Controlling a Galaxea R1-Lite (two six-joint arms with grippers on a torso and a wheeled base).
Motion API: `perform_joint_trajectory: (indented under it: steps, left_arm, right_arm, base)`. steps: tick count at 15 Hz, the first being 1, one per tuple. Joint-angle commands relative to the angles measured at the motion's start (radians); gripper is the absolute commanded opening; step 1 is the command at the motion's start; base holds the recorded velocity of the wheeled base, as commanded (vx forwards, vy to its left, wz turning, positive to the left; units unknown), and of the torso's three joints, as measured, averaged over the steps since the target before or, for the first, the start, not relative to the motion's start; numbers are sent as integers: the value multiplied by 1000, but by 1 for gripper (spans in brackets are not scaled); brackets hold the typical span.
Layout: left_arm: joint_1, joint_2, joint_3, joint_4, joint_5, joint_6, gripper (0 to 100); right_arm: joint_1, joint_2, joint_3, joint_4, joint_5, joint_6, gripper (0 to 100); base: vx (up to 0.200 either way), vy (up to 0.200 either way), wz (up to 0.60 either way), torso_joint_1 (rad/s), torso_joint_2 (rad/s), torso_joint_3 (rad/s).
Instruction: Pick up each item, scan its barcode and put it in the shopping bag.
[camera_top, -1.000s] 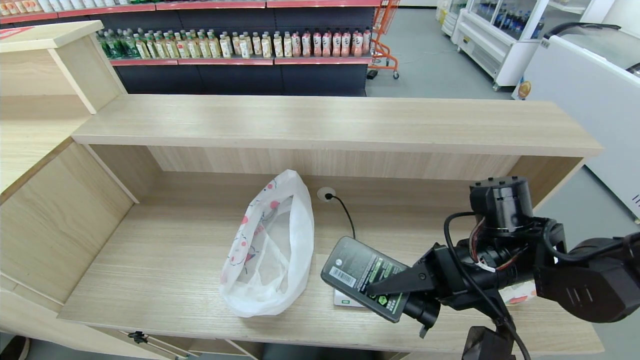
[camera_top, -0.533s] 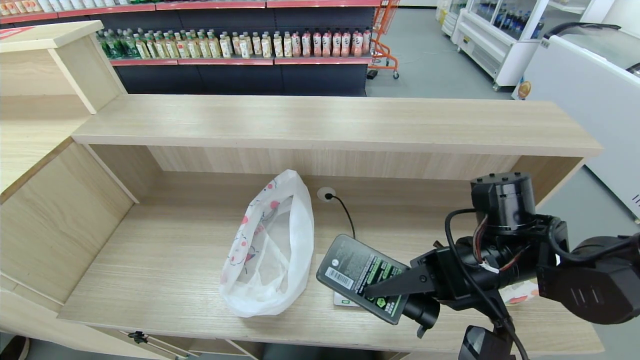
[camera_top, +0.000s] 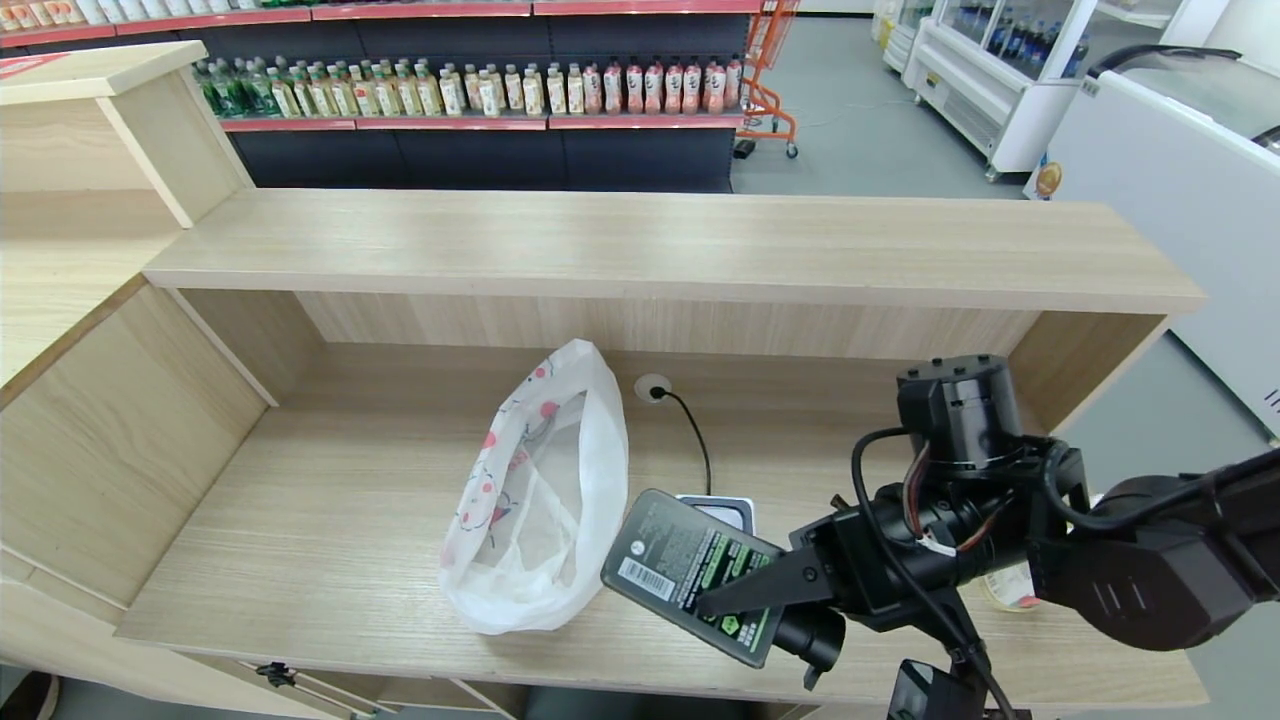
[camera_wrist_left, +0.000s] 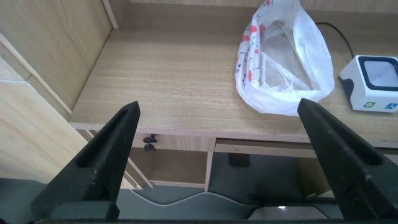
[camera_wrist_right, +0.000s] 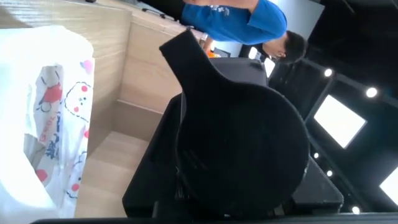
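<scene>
Nearest of all, the left gripper (camera_wrist_left: 219, 104) hung in front of the counter's (camera_top: 300, 520) front edge, its two black fingers spread wide and holding nothing.

In the lower centre-right of the head view, the right gripper (camera_top: 715, 600) was clamped on a dark, flat packet (camera_top: 660, 545). It pinched the packet's two broad faces at the end nearer the arm. The packet was held in the air over the front of the counter, tilted, with its white barcode (camera_top: 638, 578) facing up at the free end. That end lay just beside the lower right edge of the shopping bag (camera_top: 540, 500).

The packet looked like a stiff, thin slab with a glossy skin, probably light but liable to slip or pivot when pinched at one end. A hold across the flat faces, away from the barcode, suited it best and left the code bare.

The bag was soft and thin and lay slumped at centre with its mouth gaping. It would likely give way if pushed.

Just behind the packet sat the scanner (camera_top: 722, 511), with its cable (camera_top: 693, 430) running back to a socket. Farther up were the counter's raised ledge (camera_top: 650, 240) and a shelf of bottles (camera_top: 480, 90).
</scene>
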Motion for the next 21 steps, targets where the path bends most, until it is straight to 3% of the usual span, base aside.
perform_joint_trajectory:
  steps: [1, 19, 21]
  left_arm:
    - [0, 0, 0, 0, 0, 0, 100]
    - [0, 0, 0, 0, 0, 0, 100]
    - [0, 0, 0, 0, 0, 0, 100]
  right_arm:
    - [28, 45, -24, 0, -1, 0, 0]
    - [64, 113, -84, 0, -2, 12, 0]
    - [62, 62, -107, -12, -18, 118, 0]
  base:
    - [0, 0, 0, 0, 0, 0]
    - [0, 0, 0, 0, 0, 0]
    - [0, 0, 0, 0, 0, 0]
